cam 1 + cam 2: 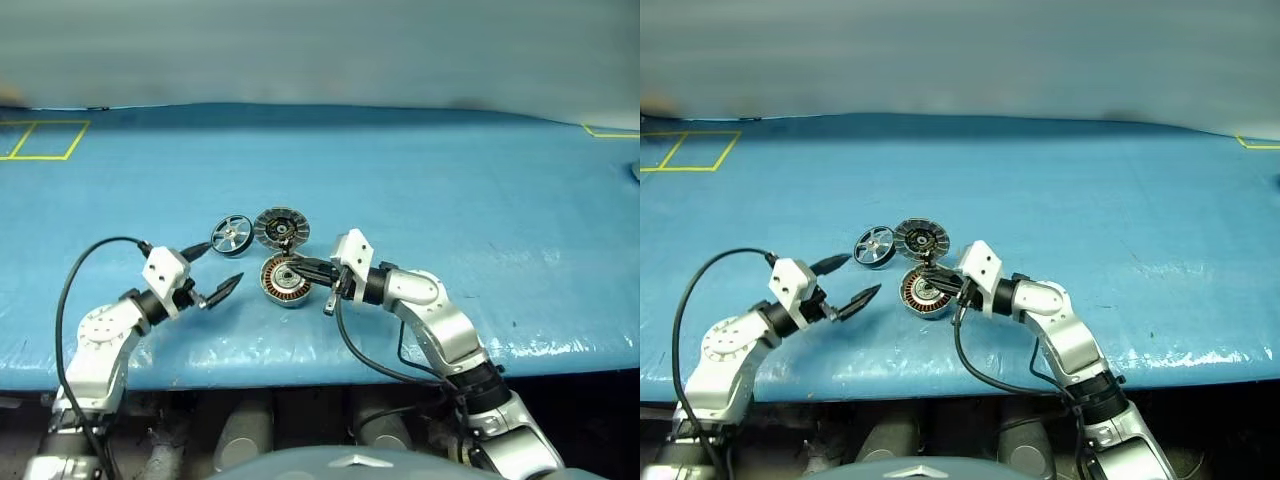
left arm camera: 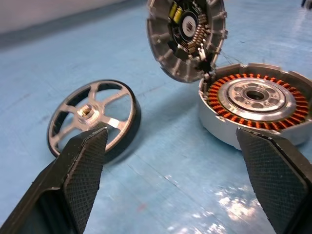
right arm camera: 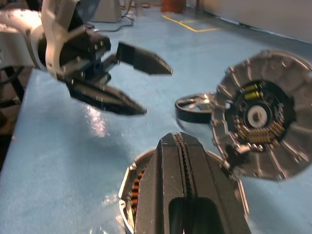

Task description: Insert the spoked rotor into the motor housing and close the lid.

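Left gripper (image 1: pixel 216 275) gaping wide, holding nothing, facing spoked rotor (image 2: pixel 95 119) and motor housing (image 2: pixel 256 102). Right gripper (image 3: pixel 184 161) pinched shut, seemingly empty, hovering over housing beside upright lid (image 3: pixel 258 114).

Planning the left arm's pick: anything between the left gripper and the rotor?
Nothing visible. The left gripper is open, with bare blue table between it and the spoked rotor. The lid and motor housing sit off to the side.
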### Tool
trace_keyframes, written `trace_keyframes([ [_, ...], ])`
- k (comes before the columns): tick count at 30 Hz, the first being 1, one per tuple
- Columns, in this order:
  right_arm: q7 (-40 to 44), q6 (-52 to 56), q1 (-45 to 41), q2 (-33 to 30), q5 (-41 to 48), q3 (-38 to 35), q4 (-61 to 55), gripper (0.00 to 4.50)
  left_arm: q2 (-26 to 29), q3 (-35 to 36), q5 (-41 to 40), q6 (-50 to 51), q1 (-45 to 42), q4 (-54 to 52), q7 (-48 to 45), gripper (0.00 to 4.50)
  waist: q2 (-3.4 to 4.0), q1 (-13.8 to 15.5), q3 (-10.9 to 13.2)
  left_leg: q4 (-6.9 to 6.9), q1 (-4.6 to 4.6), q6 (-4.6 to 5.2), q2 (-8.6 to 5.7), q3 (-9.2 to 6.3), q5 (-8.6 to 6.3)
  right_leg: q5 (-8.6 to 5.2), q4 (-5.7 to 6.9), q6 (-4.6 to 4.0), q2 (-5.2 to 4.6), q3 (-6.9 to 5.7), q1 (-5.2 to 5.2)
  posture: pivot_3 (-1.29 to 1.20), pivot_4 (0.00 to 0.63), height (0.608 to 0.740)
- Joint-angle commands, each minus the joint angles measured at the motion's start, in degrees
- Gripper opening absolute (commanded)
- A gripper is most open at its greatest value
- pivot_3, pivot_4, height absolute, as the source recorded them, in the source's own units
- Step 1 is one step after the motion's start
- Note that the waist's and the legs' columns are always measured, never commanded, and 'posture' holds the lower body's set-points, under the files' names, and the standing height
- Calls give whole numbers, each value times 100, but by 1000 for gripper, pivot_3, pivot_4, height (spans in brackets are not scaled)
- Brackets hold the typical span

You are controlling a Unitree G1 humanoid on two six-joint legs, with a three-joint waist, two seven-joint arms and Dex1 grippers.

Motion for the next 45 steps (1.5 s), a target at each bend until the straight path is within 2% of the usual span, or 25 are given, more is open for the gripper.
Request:
trace_keyframes([
  [1, -252, -223, 60, -12, -112, -141, -35, 27, 261, -16, 126, 238, -792, 579, -188, 4500, -3, -7, 1, 0, 0, 0, 0, -1, 0, 0, 3, 0, 3, -1, -2, 0, 150, 740],
  [9, -638, -418, 370, 73, -189, -191, -124, 27, 842, -644, 573, 194, -2447, 2226, -1554, 4500, -8, -80, 5, -11, 0, -7, 3, -1, -4, 14, 0, 28, 9, 2, -4, 0, 150, 740],
  [13, -792, -458, 546, 81, -165, -237, -177, 27, 892, -823, 652, 357, -3065, 3088, -2193, 4500, -12, -75, 7, -13, -1, -7, 3, -2, -5, 12, -1, 31, 10, 2, -5, 0, 150, 740],
  [19, -964, -492, 687, 78, -162, -269, -226, 27, 699, -850, 831, 473, -3763, 4129, -2336, 4500, -22, -81, 13, -7, -2, -7, 3, -2, -5, 13, 2, 35, 10, 3, -3, 0, 150, 740],
  [26, -1017, -480, 677, 40, -178, -257, -246, 27, 462, -921, 991, 893, -4060, 4657, -2349, 4500, -27, -78, 16, -7, -3, -7, 3, -3, -4, 15, 3, 38, 11, 3, -3, 0, 150, 740],
  [38, -1047, -483, 632, 33, -222, -197, -150, 27, 425, -939, 1137, 1358, -3683, 4636, -2133, 4500, -29, -95, 16, 1, 10, -7, 3, -4, -4, 16, 10, 39, 10, 4, 8, 0, 150, 740],
  [41, -1047, -468, 590, 50, -235, -191, -135, 0, 434, -916, 1156, 1433, -3595, 4567, -2111, 3914, -27, -94, 15, 5, 19, -7, 3, -4, -4, 16, 16, 39, 11, 4, 16, 0, 150, 740],
  [45, -1041, -473, 577, 57, -256, -194, -135, 0, 472, -947, 1195, 1508, -3453, 4419, -2157, 2622, -26, -94, 14, 15, 18, -7, 3, -4, -4, 17, 19, 40, 11, 5, 19, 0, 150, 740],
])
